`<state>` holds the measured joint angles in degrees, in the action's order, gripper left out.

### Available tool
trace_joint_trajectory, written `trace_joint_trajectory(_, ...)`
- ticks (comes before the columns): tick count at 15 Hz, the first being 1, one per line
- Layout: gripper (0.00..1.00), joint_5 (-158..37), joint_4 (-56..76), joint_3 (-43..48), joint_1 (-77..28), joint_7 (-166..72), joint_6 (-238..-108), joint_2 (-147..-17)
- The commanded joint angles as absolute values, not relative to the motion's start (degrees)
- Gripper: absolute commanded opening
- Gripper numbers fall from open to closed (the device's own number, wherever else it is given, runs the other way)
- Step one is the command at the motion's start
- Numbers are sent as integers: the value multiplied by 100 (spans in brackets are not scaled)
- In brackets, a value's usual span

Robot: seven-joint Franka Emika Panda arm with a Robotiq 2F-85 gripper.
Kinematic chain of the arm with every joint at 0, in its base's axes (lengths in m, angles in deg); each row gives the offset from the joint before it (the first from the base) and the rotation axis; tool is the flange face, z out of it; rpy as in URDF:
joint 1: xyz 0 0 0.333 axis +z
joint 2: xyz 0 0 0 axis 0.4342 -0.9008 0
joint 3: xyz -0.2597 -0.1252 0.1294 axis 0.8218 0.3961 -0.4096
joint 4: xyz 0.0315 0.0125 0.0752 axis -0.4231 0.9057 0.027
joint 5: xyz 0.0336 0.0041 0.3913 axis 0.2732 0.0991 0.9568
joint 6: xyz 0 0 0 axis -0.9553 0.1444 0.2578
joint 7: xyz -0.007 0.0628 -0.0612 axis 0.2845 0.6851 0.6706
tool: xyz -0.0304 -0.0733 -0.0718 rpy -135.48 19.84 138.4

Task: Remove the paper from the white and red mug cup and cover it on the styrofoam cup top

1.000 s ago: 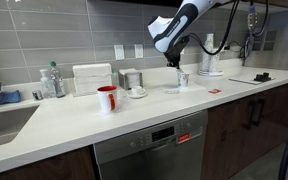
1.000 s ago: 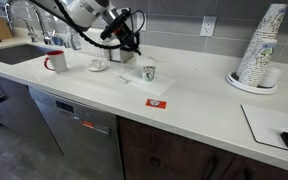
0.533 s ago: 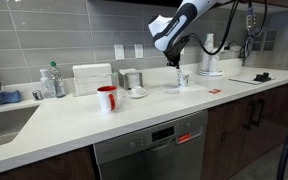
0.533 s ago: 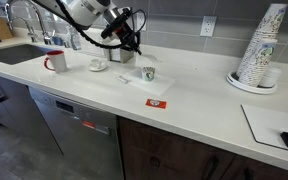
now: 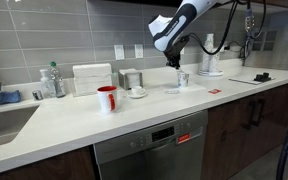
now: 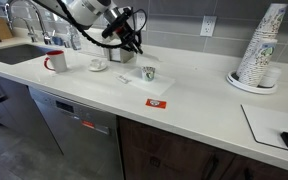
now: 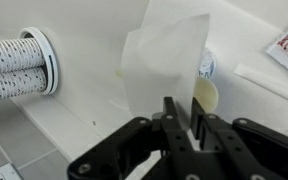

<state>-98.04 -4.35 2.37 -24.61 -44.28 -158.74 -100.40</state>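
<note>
Risk: paper [image 7: 162, 55] being released near styrofoam cup [image 6: 149, 73]
With claw [image 7: 183, 114] opening around paper, an off-centre release could leave it dropped onto tabletop [image 6: 204, 95], or cup knocked over.

Kitchen: white countertop [image 5: 76, 120], sink [image 5: 2, 124], built-in dishwasher [image 5: 150, 150], grey tiled backsplash [image 5: 44, 35], wall outlets [image 5: 119, 51].

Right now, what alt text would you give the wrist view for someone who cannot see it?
A black gripper opens around a thin white paper that half hides the styrofoam cup on a white counter. A stack of white cups shows at the left edge.
</note>
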Motion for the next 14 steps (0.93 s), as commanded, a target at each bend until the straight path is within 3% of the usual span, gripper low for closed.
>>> trace_joint_trajectory(1,52,-9596,-572,249,-2473,-4217,-15907,-10057)
trace_joint_trajectory(7,97,-8317,-600,-150,-2624,-3481,-15655,-9701)
trace_joint_trajectory(14,100,-6445,-576,-335,-2786,-2900,-14332,-9032)
